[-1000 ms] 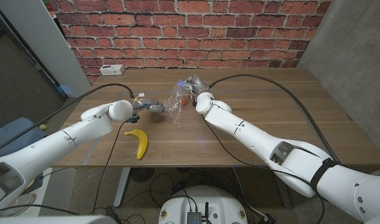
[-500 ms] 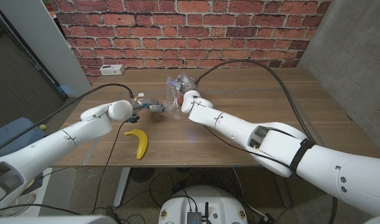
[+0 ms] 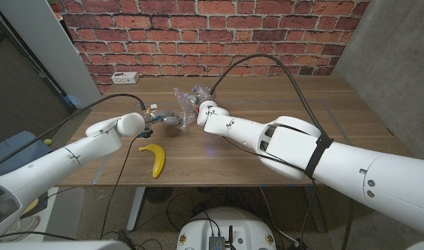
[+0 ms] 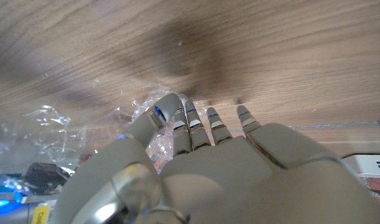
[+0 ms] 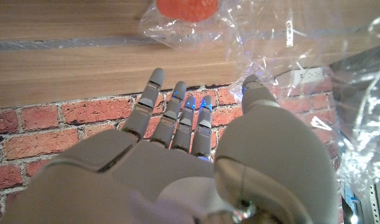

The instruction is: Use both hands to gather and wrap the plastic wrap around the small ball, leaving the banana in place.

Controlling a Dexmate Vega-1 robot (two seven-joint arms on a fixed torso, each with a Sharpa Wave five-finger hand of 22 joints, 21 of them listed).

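Clear plastic wrap [image 3: 187, 105] is bunched up between my two hands near the middle of the wooden table [image 3: 288, 118], crumpled into an upright, ragged clump with no long axis I can read; its upper edge stands higher than its spread on the table. The small orange-red ball [image 5: 186, 8] sits inside the film, just beyond my right fingertips [image 5: 157, 76], and I see it through the wrap in the right wrist view.

My right hand [image 3: 203, 99] has its fingers extended close together, thumb touching the film; I cannot tell whether it actually pinches the wrap. My left hand [image 3: 171, 119] reaches into the near side of the clump, fingers [image 4: 188, 115] straight and close together with crinkled film against the thumb side; whether it grips I cannot tell either.

The banana [image 3: 154, 158] lies well apart, nearer the table's front edge beside my left forearm, its long axis running roughly front to back.
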